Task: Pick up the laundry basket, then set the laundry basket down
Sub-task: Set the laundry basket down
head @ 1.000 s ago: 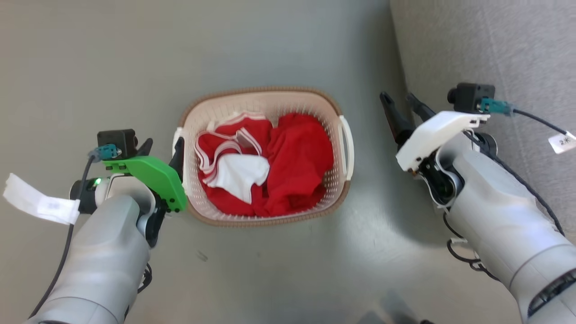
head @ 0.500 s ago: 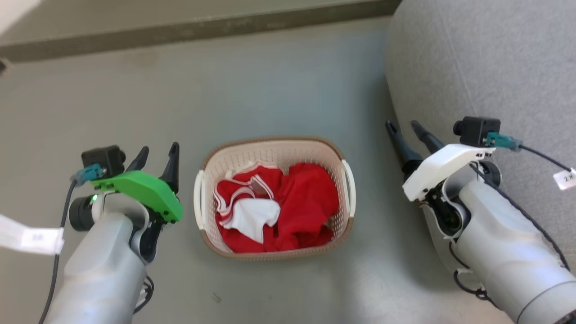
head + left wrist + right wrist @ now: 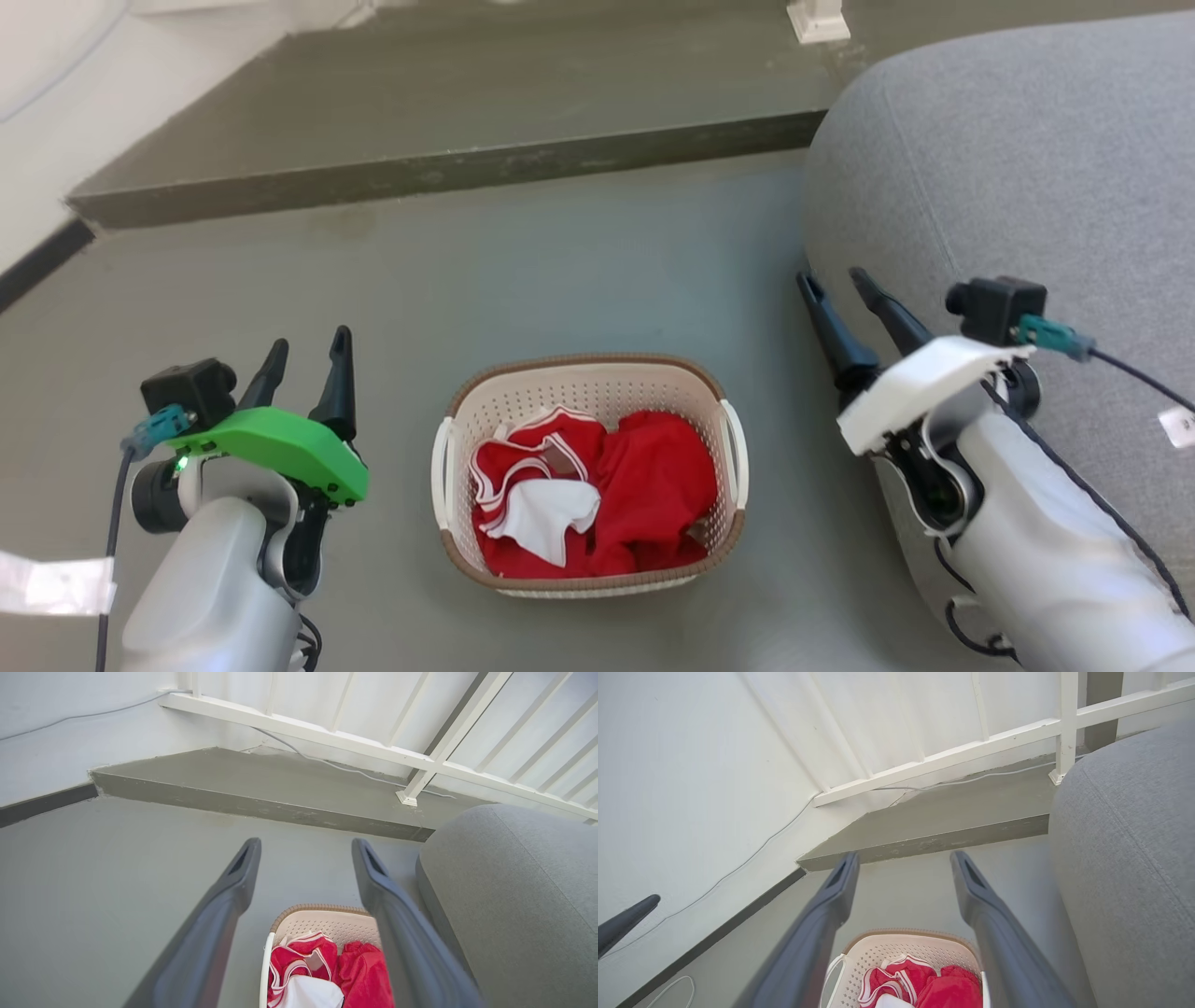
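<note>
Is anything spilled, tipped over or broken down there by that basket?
Nothing stands out. The laundry basket sits upright on the floor, its red and white clothes all inside, none over the rim. The left gripper and right gripper hang open either side, touching nothing.

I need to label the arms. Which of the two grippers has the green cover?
The left gripper, to the left of the laundry basket. The right gripper, beside the grey sofa, has a white cover instead.

Grey upholstered seat (image 3: pixel 1008 187) right; raised grey step (image 3: pixel 448 131) behind, thin cable (image 3: pixel 355 772) on it; white railing (image 3: pixel 299 725) above
</note>
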Tool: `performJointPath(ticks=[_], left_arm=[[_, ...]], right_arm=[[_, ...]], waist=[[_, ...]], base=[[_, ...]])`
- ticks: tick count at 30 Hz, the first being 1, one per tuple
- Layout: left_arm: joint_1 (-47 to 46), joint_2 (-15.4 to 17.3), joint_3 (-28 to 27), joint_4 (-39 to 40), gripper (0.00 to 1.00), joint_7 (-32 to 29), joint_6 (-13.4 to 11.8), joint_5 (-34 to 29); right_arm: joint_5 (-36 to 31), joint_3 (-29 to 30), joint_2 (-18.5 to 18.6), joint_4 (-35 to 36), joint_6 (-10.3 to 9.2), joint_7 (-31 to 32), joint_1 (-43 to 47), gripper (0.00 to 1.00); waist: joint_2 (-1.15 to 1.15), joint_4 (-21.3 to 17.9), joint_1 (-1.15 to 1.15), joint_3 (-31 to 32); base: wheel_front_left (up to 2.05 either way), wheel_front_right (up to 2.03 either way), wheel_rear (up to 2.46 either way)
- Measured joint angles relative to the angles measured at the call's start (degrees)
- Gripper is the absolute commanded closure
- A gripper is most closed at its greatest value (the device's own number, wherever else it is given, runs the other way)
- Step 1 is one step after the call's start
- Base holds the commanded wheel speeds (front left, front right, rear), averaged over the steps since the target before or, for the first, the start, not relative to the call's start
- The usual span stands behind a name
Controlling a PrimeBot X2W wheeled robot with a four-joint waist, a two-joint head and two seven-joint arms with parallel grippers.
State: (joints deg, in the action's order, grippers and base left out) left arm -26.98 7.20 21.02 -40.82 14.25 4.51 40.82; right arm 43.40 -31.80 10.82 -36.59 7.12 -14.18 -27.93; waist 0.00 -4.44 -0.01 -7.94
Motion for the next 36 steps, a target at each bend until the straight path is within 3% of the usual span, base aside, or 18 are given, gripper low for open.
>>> performJointPath(ticks=[5, 11, 26, 36], left_arm=[[3.5, -0.2, -2.7, 4.4, 0.0, 0.0, -1.0, -2.2], [7.3, -0.3, -4.9, 8.8, 0.0, 0.0, -2.0, -4.7], [16.7, -1.5, -11.6, 21.5, 0.0, 0.0, -2.8, -12.0], [20.8, -2.4, -11.9, 26.9, 0.0, 0.0, -2.8, -17.9]], right_arm=[[-2.3, 3.3, 0.5, 2.9, -0.37, 0.0, 3.9, 0.0], [-6.5, 5.5, 0.5, 6.7, -2.71, 0.0, 7.3, 0.0], [-12.9, 11.6, -0.5, 15.2, -5.8, -0.2, 16.0, 0.0], [-16.4, 13.4, -1.5, 19.6, -6.23, -0.3, 19.0, 0.0]], waist=[[0.0, 0.5, 0.0, 1.6], [0.0, 1.1, 0.0, 3.0], [0.0, 1.4, 0.0, 4.2], [0.0, 1.1, 0.0, 4.7]], base=[[0.0, 0.0, 0.0], [0.0, 0.0, 0.0], [0.0, 0.0, 0.0], [0.0, 0.0, 0.0]])
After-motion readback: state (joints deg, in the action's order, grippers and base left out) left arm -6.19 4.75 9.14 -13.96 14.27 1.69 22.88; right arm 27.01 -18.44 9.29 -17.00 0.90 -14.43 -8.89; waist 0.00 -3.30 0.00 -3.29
